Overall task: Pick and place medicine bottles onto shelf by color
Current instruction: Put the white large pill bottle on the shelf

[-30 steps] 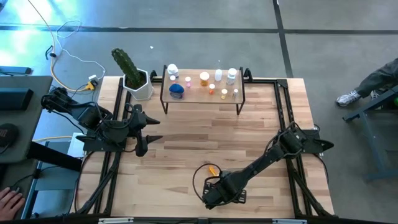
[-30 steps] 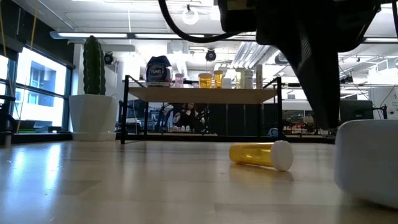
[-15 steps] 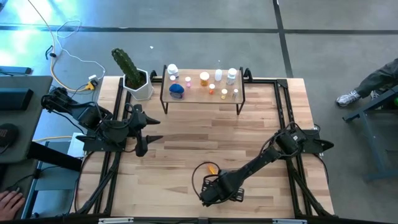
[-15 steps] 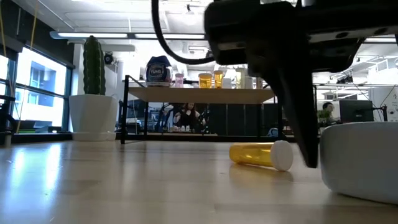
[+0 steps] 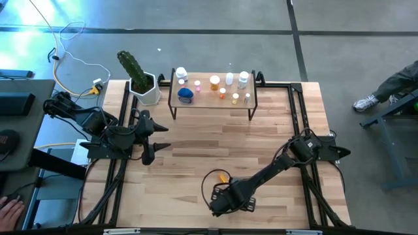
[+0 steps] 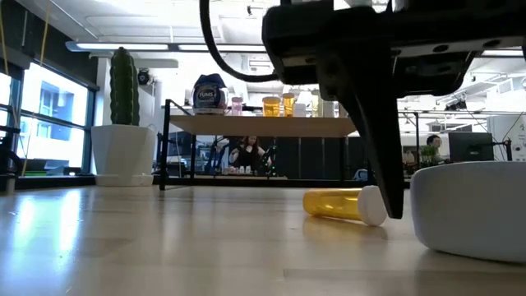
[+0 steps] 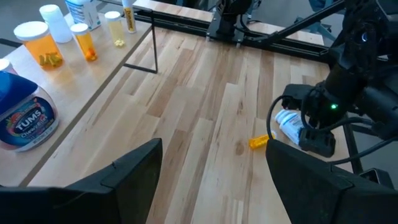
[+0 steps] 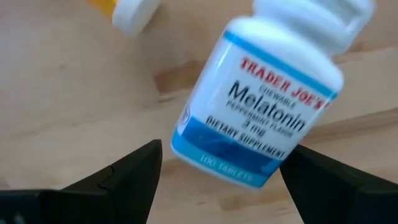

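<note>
A white medicine bottle with a blue-banded label lies on its side on the table near the near edge. My right gripper points down over it, open, one finger on each side of the bottle's bottom end. An orange medicine bottle with a white cap lies on its side just beyond. The shelf stands at the table's far edge with several medicine bottles on its top. My left gripper waits open above the table's left side, holding nothing. My right gripper straddles the white bottle's bottom end from above, fingers pointing down. One finger stands close against the bottle's side; I cannot tell whether it touches. The bottle lies on the table on its side.
A white pot with a green cactus stands left of the shelf. Black rails run along the table's left and right sides. Bare wood lies between the shelf and the two loose bottles.
My right gripper has come down a little over the white bottle and shifted slightly toward the table's left. The white bottle now shows a little farther toward the left in the low view. The orange bottle has stayed where it was.
</note>
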Robot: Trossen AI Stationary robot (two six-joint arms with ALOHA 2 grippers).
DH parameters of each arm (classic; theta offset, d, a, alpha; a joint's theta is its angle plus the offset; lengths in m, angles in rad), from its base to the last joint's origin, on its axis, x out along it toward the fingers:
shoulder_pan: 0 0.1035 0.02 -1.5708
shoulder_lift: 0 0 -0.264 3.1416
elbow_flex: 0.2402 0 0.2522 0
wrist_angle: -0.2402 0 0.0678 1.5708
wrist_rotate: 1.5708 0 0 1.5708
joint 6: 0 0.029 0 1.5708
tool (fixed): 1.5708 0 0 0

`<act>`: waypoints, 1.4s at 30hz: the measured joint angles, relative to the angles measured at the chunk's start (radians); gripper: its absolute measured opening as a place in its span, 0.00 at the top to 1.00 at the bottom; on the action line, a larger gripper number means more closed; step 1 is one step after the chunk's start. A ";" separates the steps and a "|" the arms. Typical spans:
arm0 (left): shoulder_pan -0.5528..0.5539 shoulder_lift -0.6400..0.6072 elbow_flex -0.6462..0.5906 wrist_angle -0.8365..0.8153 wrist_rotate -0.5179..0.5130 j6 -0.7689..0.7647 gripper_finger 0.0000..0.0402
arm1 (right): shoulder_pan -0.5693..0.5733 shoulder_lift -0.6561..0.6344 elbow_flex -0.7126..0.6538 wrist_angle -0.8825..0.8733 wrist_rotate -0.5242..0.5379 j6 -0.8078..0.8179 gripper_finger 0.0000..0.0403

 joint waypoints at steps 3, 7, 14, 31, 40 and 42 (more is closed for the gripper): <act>0.000 0.000 0.000 0.000 0.000 0.000 0.31 | -0.007 0.000 0.000 -0.029 0.002 0.001 0.24; 0.000 0.000 0.000 0.000 0.000 0.000 0.31 | -0.016 0.000 0.000 -0.055 0.005 0.003 0.24; 0.000 0.000 0.000 0.000 0.000 0.000 0.31 | -0.018 0.000 0.000 -0.122 0.021 -0.002 0.24; 0.000 0.002 0.000 0.000 0.000 0.000 0.31 | -0.038 0.000 0.000 -0.215 -0.003 -0.054 0.28; 0.000 0.002 0.000 0.000 0.000 0.000 0.31 | -0.035 0.000 0.001 -0.215 -0.004 -0.054 0.47; 0.000 0.002 0.000 0.000 0.008 0.000 0.31 | -0.034 0.000 0.001 -0.215 -0.005 -0.068 0.48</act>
